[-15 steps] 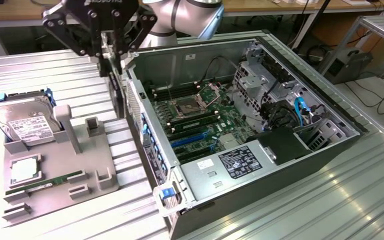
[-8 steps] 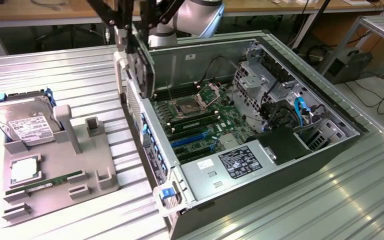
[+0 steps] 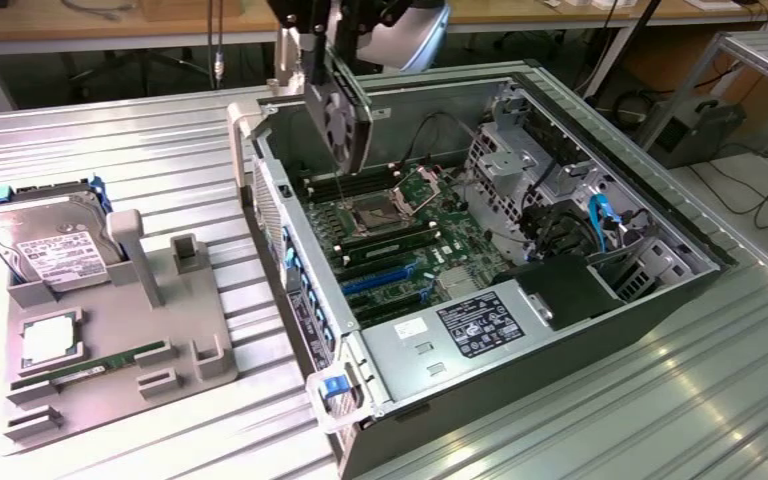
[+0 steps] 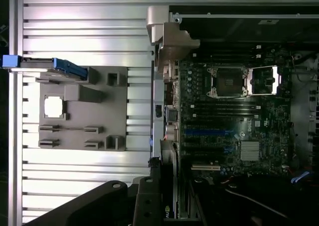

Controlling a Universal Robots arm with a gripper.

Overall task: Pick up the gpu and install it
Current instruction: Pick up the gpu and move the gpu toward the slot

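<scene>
Nearest, a grey moulded holder (image 3: 157, 330) on the ribbed metal table (image 3: 678, 400) props a silver hard drive (image 3: 51, 245) on edge and seats a narrow green RAM stick (image 3: 91, 362) upright. Beyond, the steel computer case (image 3: 491, 400) lies open, so its motherboard (image 3: 411, 250) faces up. Farthest, the end effector (image 3: 320, 40) is clamped on the gpu (image 3: 340, 110). The flat dark card hangs edge-down above the board, apart from it, which I judge suits a slot.
</scene>
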